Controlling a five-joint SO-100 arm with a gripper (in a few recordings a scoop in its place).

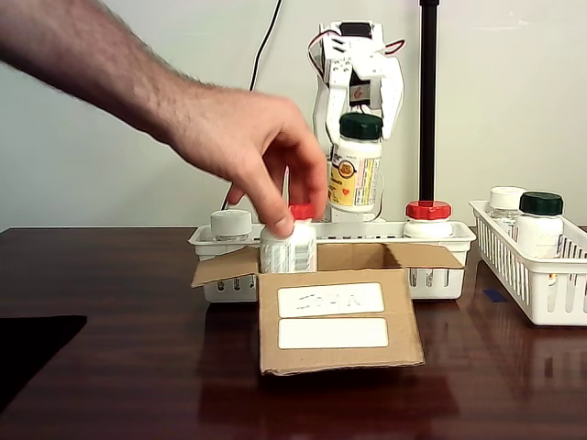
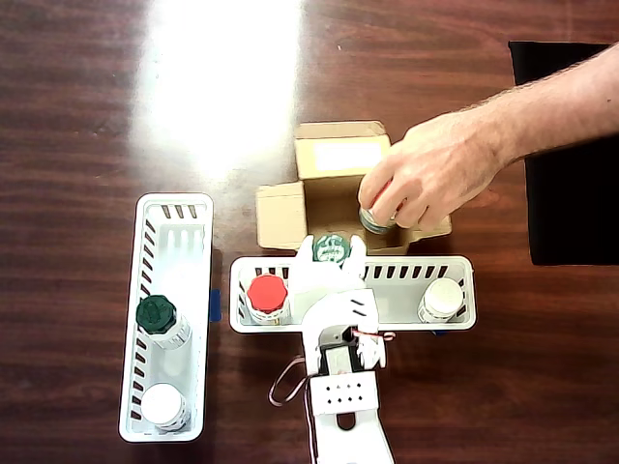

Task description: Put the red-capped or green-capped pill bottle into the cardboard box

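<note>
In the fixed view, a person's hand [image 1: 248, 151] reaches from the left, grasping a red-capped bottle [image 1: 289, 246] in the cardboard box [image 1: 335, 316]. Behind it, the gripper [image 1: 359, 128] holds the pill bottle [image 1: 356, 165] aloft above the basket [image 1: 438, 240]. Carrying is underway; next, move forward and lower it into the box.

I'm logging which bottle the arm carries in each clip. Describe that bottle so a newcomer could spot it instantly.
Start at the brown cardboard box with two white labels, mid-table. Behind and above its open top, the white robot gripper holds a white plastic pill bottle in the air. Its dark green cap and yellow-orange label set it apart from the red-capped bottle under the person's hand.
</note>
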